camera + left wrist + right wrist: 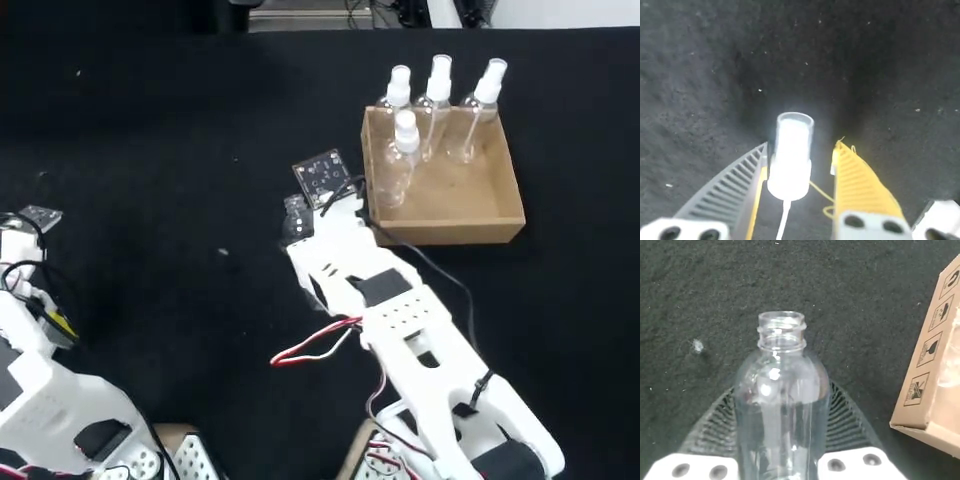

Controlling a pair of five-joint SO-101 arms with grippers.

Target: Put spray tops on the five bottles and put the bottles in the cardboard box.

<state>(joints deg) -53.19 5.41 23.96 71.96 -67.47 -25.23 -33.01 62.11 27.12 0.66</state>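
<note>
— From up high, what do you see?

— The cardboard box [500,215] sits on the black table [150,150], towards the far right. Four capped bottles [400,155] stand in it: three along the far wall, one in front of them by the left wall.

— And the arms?

— The right arm [420,330] stretches from the near edge up to the box, its end just beside the box's near left corner. The left arm [50,395] is low in the near left corner, well apart from the box.

— Now the left wrist camera?

— The left gripper [801,145] has a spray top [790,155] between its open fingers, above the dark cloth. The grey finger [735,185] lies against one side of it and the yellow finger [855,185] is close on the other. A thin tube [785,220] runs from the top's base back towards the camera.

— And the right wrist?

— The right gripper [782,387] is clamped round an open bottle [780,410], a clear one with a bare threaded neck and no top on it. A grey finger shows on either side of its body. The bottle is outside the box, near it; a corner of the box [935,365] shows beside it.
</note>
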